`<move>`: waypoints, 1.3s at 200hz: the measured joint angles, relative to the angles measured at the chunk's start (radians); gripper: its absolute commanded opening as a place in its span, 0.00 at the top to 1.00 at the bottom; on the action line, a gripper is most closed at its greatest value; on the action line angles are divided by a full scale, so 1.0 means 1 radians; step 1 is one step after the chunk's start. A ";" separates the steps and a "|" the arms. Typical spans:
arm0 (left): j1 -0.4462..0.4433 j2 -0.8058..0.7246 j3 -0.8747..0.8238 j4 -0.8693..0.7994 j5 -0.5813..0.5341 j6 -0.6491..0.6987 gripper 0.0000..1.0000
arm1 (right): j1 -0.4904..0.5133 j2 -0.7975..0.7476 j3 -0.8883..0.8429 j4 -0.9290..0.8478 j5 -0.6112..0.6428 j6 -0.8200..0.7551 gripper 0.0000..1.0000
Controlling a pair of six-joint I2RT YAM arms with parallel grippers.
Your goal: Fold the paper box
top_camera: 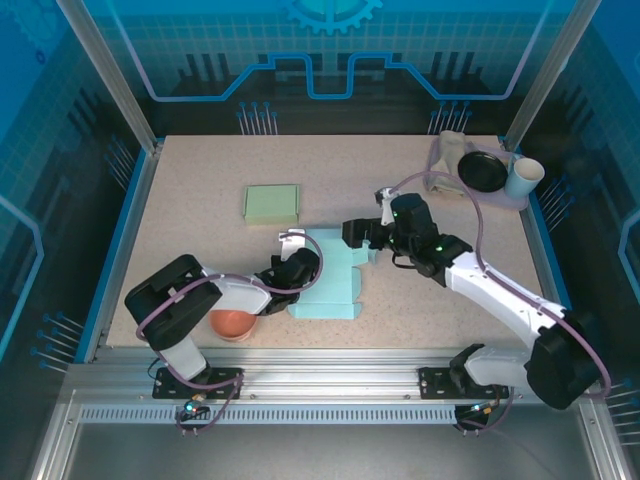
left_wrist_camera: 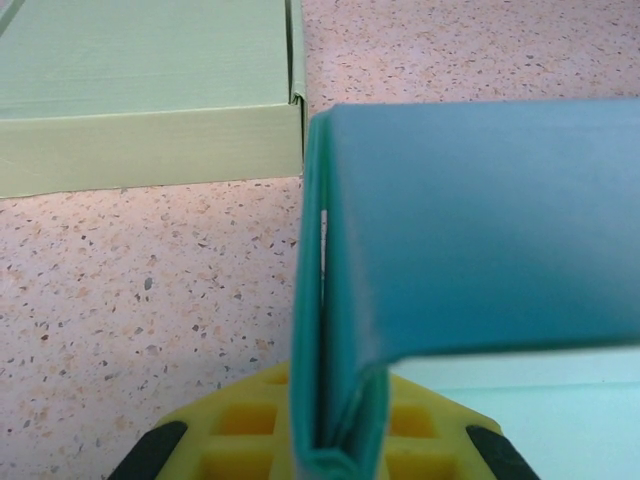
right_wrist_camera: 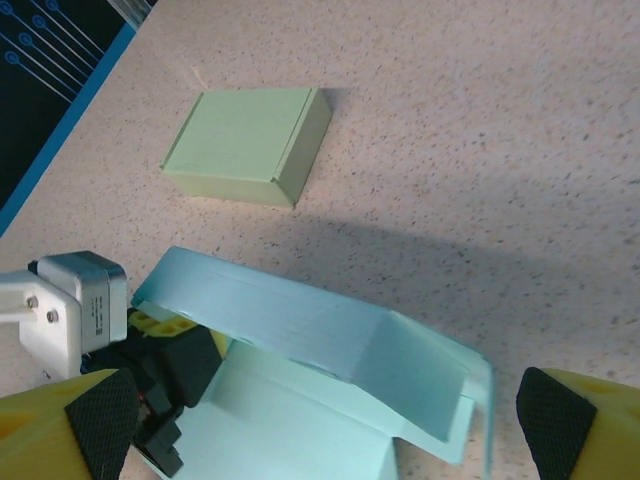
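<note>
Left gripper (left_wrist_camera: 335, 455) clamps a folded side wall of the blue paper box (top_camera: 335, 290). Right gripper (top_camera: 366, 243) hovers wide open over its raised flap, green box (top_camera: 272, 203) beyond.

One pale blue paper box (top_camera: 335, 285); one closed green box (top_camera: 272, 203); one orange bowl (top_camera: 233, 325); one black dish (top_camera: 482, 171); one light blue cup (top_camera: 523, 177); two arms: left arm (top_camera: 235, 292), right arm (top_camera: 500, 298).

Robot lab cell: blue circuit-print panels (top_camera: 330, 60) at twelve o'clock, aluminium frame rail (top_camera: 320, 385) at six, speckled tabletop (top_camera: 200, 160) between.
</note>
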 measured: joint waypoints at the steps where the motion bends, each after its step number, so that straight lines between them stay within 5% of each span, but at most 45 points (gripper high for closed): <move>1: 0.000 0.000 0.000 0.000 0.000 0.000 0.93 | 0.001 0.002 0.000 0.000 0.000 0.001 0.00; 260: -0.018 0.026 0.004 -0.034 -0.105 -0.037 0.93 | 0.060 0.224 0.026 0.174 -0.116 0.328 0.00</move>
